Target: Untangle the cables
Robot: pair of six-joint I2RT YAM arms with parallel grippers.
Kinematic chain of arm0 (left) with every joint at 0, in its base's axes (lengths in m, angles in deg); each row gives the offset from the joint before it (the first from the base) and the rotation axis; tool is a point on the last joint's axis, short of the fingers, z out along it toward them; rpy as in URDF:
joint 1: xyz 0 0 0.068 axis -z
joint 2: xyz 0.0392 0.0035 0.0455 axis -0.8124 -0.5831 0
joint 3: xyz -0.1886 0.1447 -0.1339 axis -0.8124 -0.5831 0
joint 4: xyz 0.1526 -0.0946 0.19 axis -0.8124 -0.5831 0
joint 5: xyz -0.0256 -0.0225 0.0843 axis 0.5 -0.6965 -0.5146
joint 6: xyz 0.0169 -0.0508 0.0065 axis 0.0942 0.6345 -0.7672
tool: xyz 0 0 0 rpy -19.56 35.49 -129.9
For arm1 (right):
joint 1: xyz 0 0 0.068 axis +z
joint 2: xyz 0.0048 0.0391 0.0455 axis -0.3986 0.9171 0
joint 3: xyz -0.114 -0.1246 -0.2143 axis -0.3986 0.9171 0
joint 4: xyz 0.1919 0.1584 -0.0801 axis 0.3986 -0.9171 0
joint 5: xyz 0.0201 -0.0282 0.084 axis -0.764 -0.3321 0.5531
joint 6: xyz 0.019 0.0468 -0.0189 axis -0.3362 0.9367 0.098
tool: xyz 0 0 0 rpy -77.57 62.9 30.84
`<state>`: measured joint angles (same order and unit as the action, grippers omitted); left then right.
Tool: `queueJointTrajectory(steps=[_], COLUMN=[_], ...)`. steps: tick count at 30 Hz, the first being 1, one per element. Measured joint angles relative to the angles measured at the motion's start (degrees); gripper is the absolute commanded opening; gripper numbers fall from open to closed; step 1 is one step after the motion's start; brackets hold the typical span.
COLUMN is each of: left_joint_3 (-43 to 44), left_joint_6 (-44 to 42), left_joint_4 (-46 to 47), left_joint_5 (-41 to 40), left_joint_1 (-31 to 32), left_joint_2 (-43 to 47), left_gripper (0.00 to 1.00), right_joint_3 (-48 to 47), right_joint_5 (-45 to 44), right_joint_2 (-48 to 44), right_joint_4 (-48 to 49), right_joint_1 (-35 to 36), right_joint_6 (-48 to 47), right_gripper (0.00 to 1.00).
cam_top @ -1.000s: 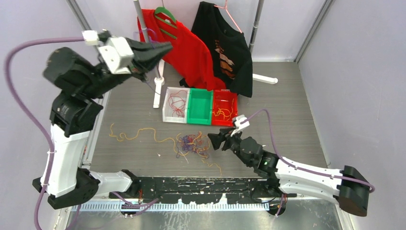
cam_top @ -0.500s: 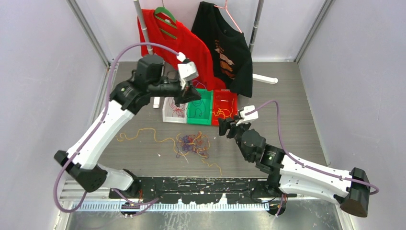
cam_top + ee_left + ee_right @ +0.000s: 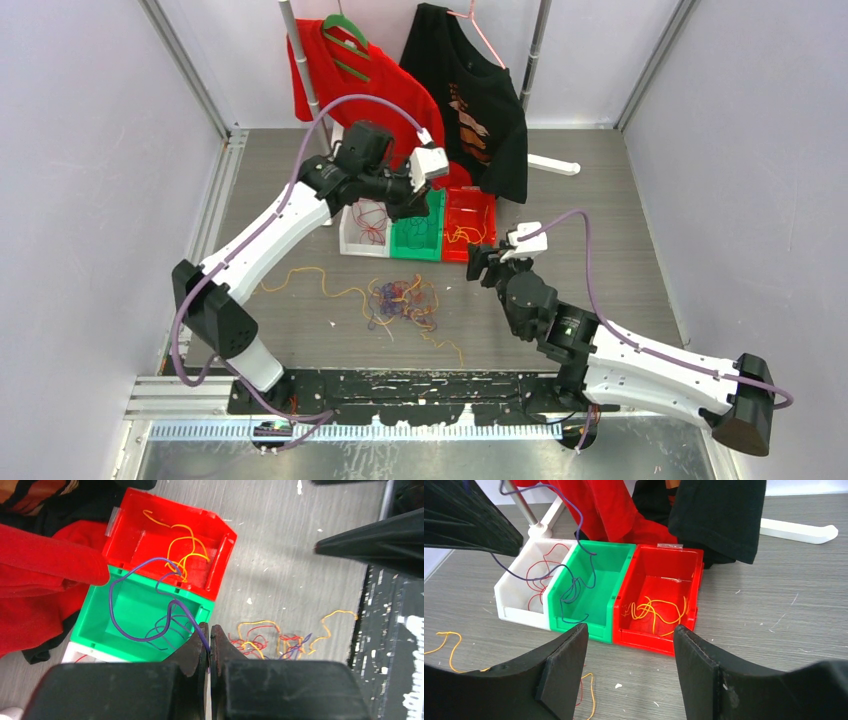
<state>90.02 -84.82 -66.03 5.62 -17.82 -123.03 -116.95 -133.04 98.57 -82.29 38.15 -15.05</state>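
Sorting: my left gripper [image 3: 210,631] pinches a purple cable [image 3: 110,610] over the green bin [image 3: 135,611]; release next. My right gripper [image 3: 630,630] gapes empty.

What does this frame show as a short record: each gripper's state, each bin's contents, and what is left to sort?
left gripper: shut on a purple cable, held above the green bin
right gripper: open, empty, facing the bins
white bin: red cables
green bin: purple cable dangling into or just over it; cannot tell if it touches
red bin: yellow-orange cables
unsorted: mixed tangle on the table, with a loose yellow-orange strand to its left
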Motion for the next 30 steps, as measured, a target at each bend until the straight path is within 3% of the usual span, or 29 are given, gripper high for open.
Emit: queueJointTrajectory(steps=[11, 21, 30], left_joint_3=[2.05, 2.82, 0.44], left_joint_6=[-2.56, -2.58, -1.05], left_joint_4=[1.57, 2.71, 3.76], left_joint_5=[-5.86, -19.65, -25.68], left_joint_1=[-0.07, -0.79, -1.75], left_joint_2=[-9.35, -14.10, -14.95], left_gripper=[0.00, 0.00, 0.00], right_joint_3=[1.11, 1.11, 1.03], right_joint_5=[-1.01, -1.33, -1.11], right_joint_2=[-4.37, -5.33, -2.89], right_joint_4=[-2.34, -4.24, -5.11], right_joint_1=[-0.15, -0.26, -0.26], right_joint_6=[-0.17, -0.22, -0.57], right_gripper=[0.65, 0.65, 0.65])
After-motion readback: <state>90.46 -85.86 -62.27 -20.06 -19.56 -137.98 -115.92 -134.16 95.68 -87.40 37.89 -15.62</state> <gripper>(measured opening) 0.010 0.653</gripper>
